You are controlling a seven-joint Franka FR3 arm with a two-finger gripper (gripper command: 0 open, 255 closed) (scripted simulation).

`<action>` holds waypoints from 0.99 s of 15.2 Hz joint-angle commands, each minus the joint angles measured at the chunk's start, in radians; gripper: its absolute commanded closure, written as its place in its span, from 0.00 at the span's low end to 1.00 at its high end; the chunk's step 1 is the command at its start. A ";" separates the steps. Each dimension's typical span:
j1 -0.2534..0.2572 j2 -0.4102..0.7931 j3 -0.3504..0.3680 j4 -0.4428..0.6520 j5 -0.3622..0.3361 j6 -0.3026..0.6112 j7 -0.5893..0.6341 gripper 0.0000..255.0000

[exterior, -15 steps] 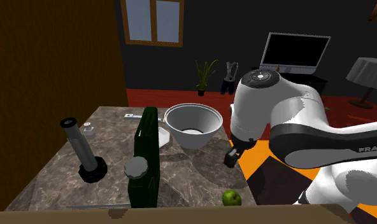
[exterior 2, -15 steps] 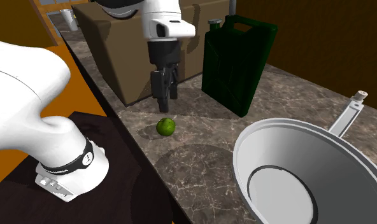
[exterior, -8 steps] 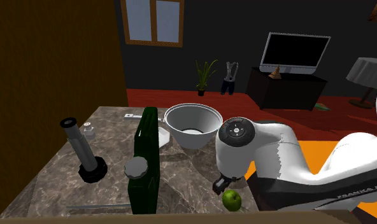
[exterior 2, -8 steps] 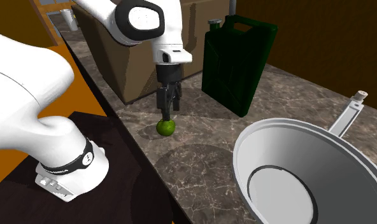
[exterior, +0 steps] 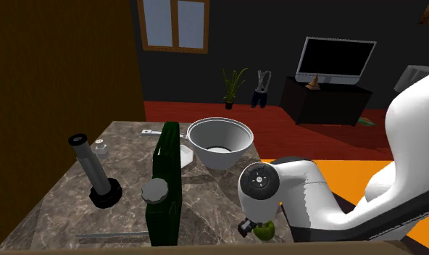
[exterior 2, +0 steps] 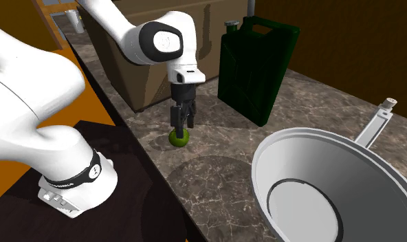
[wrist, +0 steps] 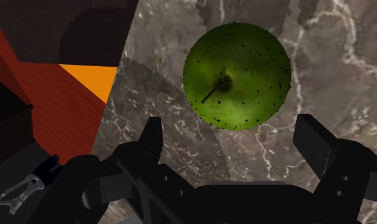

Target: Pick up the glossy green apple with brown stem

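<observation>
**Stone desk, tool open over the green apple**

Shoulder view: mottled stone desk (exterior: pixel 61 210), dim room, window (exterior: pixel 173 22) behind. Apple (exterior: pixel 264 231) sits near the desk's edge toward this view's lower right. Tool (exterior: pixel 249 228) is right at it, and the dark green can (exterior: pixel 164 181) is close by.

Second exterior view: tool (exterior 2: pixel 179 128) hangs vertical just over the apple (exterior 2: pixel 179 139); can't tell if they touch.

Wrist view: fingers (wrist: pixel 149 137) stand apart with the apple (wrist: pixel 237 75) beyond them, not clasped. Stem leans toward the lower left of this view. Fruit is near-round with no real long axis. Likely light, rigid, slick-skinned and quick to roll, so pinch across the widest girth.
</observation>
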 commanded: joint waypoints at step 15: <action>-0.014 0.012 0.016 -0.004 -0.014 0.013 0.014 1.00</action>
